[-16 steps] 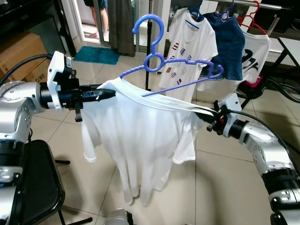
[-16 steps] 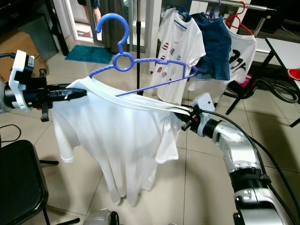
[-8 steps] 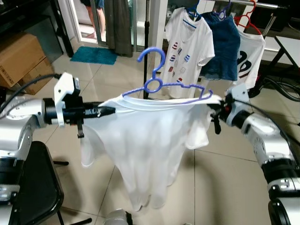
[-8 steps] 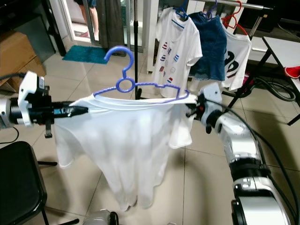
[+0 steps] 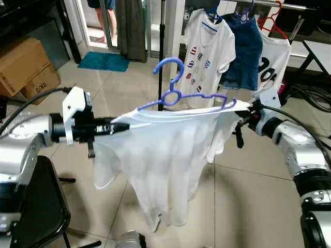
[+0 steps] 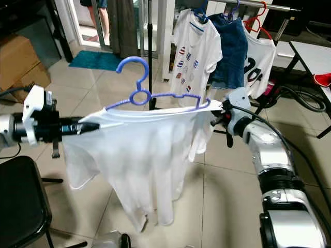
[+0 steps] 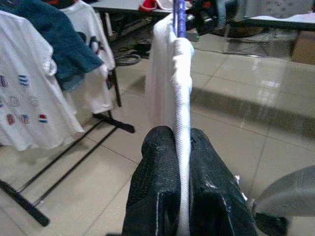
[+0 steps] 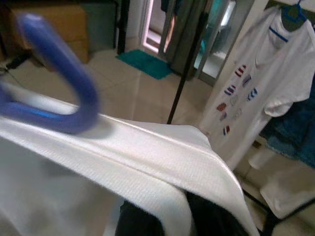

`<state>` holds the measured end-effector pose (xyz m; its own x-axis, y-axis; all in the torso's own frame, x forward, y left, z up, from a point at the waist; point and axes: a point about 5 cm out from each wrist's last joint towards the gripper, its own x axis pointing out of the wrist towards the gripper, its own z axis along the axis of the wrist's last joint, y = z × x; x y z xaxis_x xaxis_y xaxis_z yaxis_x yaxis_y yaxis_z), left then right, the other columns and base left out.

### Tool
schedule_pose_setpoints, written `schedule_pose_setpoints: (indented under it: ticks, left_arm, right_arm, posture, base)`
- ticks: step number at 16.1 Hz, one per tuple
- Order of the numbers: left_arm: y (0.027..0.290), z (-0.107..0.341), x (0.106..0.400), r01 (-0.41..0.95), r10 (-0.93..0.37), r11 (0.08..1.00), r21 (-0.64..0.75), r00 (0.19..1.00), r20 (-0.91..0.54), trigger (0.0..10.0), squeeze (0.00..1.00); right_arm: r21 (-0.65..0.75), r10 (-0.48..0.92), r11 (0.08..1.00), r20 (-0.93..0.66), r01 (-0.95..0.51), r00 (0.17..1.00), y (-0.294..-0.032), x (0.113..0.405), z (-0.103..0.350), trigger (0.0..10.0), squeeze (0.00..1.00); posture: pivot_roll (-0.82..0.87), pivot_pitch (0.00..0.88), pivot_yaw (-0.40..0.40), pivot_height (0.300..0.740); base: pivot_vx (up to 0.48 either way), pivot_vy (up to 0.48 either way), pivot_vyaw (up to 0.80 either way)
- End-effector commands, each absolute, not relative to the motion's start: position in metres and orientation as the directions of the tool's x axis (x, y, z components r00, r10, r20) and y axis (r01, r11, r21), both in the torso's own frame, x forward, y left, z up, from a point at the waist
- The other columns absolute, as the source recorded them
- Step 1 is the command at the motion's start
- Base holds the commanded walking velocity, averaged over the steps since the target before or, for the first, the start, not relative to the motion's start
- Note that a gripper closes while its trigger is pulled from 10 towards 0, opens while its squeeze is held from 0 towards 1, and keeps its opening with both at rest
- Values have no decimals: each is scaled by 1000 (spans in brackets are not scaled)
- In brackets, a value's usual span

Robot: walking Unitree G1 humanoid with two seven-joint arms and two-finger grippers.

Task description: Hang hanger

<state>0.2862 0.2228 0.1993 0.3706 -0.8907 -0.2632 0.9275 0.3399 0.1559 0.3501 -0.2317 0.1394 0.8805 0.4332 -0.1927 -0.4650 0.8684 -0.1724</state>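
A blue plastic hanger (image 5: 178, 98) carries a white T-shirt (image 5: 165, 165), stretched in the air between my two arms. My left gripper (image 5: 121, 125) is shut on the shirt's left shoulder seam, and the left wrist view shows the white fabric (image 7: 183, 142) pinched between the black fingers (image 7: 157, 196). My right gripper (image 5: 242, 118) is shut on the shirt's other shoulder, by the hanger's right end. The hook (image 8: 64, 83) stands up blurred above the collar (image 8: 147, 162). The hanger tilts slightly up toward the right.
Behind, a clothes rail (image 5: 279, 5) holds a printed white T-shirt (image 5: 204, 46), a blue garment (image 5: 248, 49) and a white shirt on a red hanger (image 5: 275, 54). A black chair (image 5: 36, 206) stands at my left. Cardboard boxes (image 5: 23, 64), a teal mat (image 5: 106, 61) and a person's legs lie further back.
My right gripper has risen and moved outward, pulling the shirt taut and bringing the collar from a slant to nearly level. The head camera has barely shifted.
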Motion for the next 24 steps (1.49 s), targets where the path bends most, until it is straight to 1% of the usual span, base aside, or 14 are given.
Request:
schedule_pose_setpoints:
  ticks: [1,3,4,6,8,9,12,13,15,16,18,20,21,24]
  left_arm:
    - [231,207,282,923,-882,336,189,379,-281,0,0]
    - [233,206,275,930,-876,292,221,353,-328,0,0]
    - [234,205,274,928,-871,294,228,358,-336,0,0]
    - [239,204,276,908,-838,326,263,406,-365,0,0]
    - [251,197,279,887,-764,344,307,455,-458,0,0]
    - [257,192,279,890,-733,340,305,453,-507,0,0]
    - [262,184,279,893,-688,325,311,449,-570,0,0]
    - [259,181,283,884,-681,323,337,464,-567,0,0]
    - [252,183,289,874,-706,319,366,477,-524,0,0]
    - [241,184,293,875,-740,299,380,464,-487,0,0]
    - [231,179,301,874,-739,280,396,460,-492,0,0]
    - [228,179,304,871,-746,280,403,462,-480,0,0]
    - [220,181,308,870,-770,281,406,457,-446,0,0]
    - [208,180,315,872,-787,281,402,449,-423,0,0]
  right_arm:
    - [-185,352,900,-231,-396,907,-253,350,141,0,0]
    - [-169,309,917,-272,-362,911,-262,351,140,0,0]
    - [-169,310,917,-271,-362,911,-262,352,140,0,0]
    - [-169,313,916,-268,-364,911,-263,354,144,0,0]
    - [-165,323,914,-254,-370,912,-262,356,147,0,0]
    - [-164,339,909,-242,-383,909,-260,357,150,0,0]
    - [-166,372,897,-221,-410,902,-256,358,155,0,0]
    - [-178,422,872,-203,-457,884,-249,359,163,0,0]
    - [-192,471,841,-202,-506,859,-240,358,167,0,0]
    - [-197,526,802,-214,-564,823,-228,356,168,0,0]
    - [-195,613,729,-239,-656,753,-205,350,170,0,0]
    - [-196,625,714,-252,-672,738,-199,348,171,0,0]
    - [-204,626,705,-273,-680,731,-191,347,171,0,0]
    - [-231,592,710,-316,-665,742,-178,345,173,0,0]
  posture:
    - [18,0,-18,740]
    - [19,0,-23,740]
    - [20,0,-24,740]
    - [20,0,-25,740]
    - [21,0,-24,740]
    - [21,0,-24,740]
    - [20,0,-24,740]
    - [19,0,-25,740]
    - [19,0,-27,740]
    - [19,0,-27,740]
    - [19,0,-27,740]
    - [11,0,-26,740]
    - [11,0,-26,740]
    - [10,0,-26,740]
  base:
    - [0,0,0]
    - [0,0,0]
    - [0,0,0]
    - [0,0,0]
    - [0,0,0]
    - [0,0,0]
    - [0,0,0]
    - [0,0,0]
    - [0,0,0]
    - [0,0,0]
    - [0,0,0]
    - [0,0,0]
    - [0,0,0]
    - [0,0,0]
